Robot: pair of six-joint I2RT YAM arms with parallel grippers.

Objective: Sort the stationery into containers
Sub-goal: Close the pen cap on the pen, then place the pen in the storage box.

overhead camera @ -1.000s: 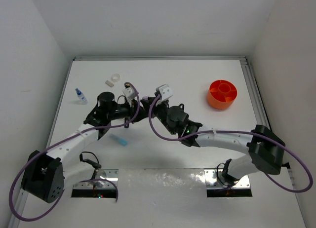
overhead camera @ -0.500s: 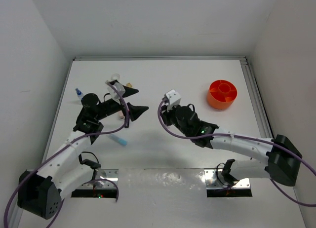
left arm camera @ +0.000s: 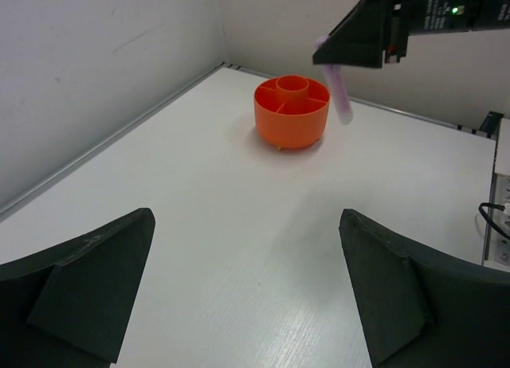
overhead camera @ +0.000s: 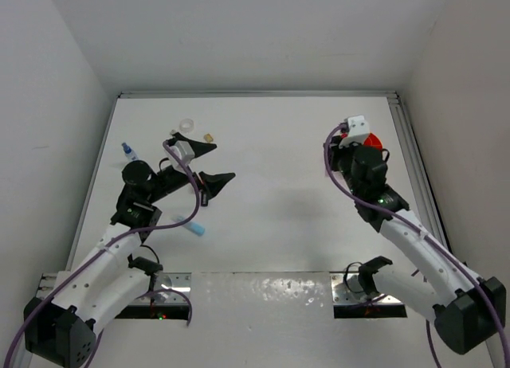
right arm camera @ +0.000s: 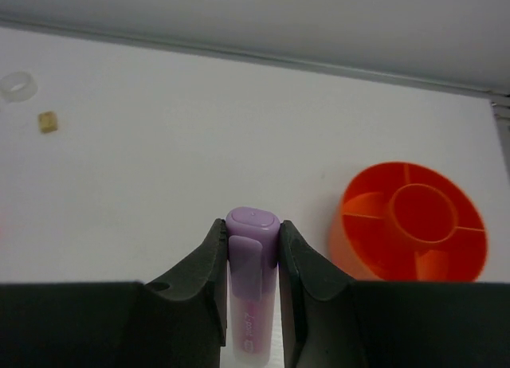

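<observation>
– When you looked close by, what did the right gripper [right arm camera: 252, 225] have?
– Its two fingers were squeezed on a purple pen [right arm camera: 253, 260], up off the table. The orange tub [right arm camera: 362, 256] sat just past it.
– And the left gripper [left arm camera: 245, 225]?
– Spread wide, holding nothing. The tape ring [right arm camera: 17, 85] lay far back.

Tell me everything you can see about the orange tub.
The orange tub is round and glossy like plastic, with straight walls. Inside, a central round cup and thin dividers form several compartments; those visible look empty. It stands upright on the white table, near the far right side. Only the table touches it; nothing is gripping it.
</observation>
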